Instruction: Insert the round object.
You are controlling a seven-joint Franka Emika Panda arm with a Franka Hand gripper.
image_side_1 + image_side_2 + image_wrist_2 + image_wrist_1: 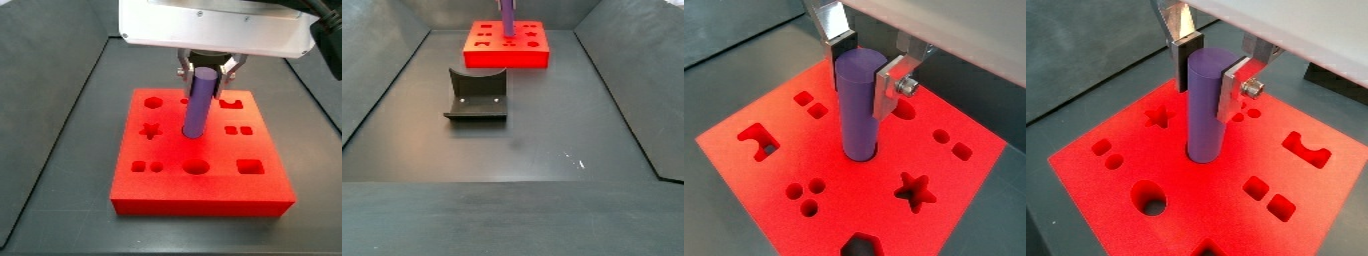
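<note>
The round object, a purple peg [1207, 110], stands upright between the gripper's [1208, 90] fingers, which are shut on its upper part. Its lower end meets the middle of the red block [1106, 180], where a dark rim of a hole shows around it in a wrist view [858, 155]. In a side view the peg [198, 105] hangs slightly tilted under the gripper [203, 68], its tip at the centre of the block [201, 190]. In a side view from afar the peg [508, 15] rises from the block [502, 55] at the far end.
The block's top has several cut-outs: a star [915, 190], an oval hole [1150, 200], squares [1268, 197] and small round holes [808, 195]. The dark fixture [477, 95] stands on the dark floor in front of the block. Sloped walls enclose the floor.
</note>
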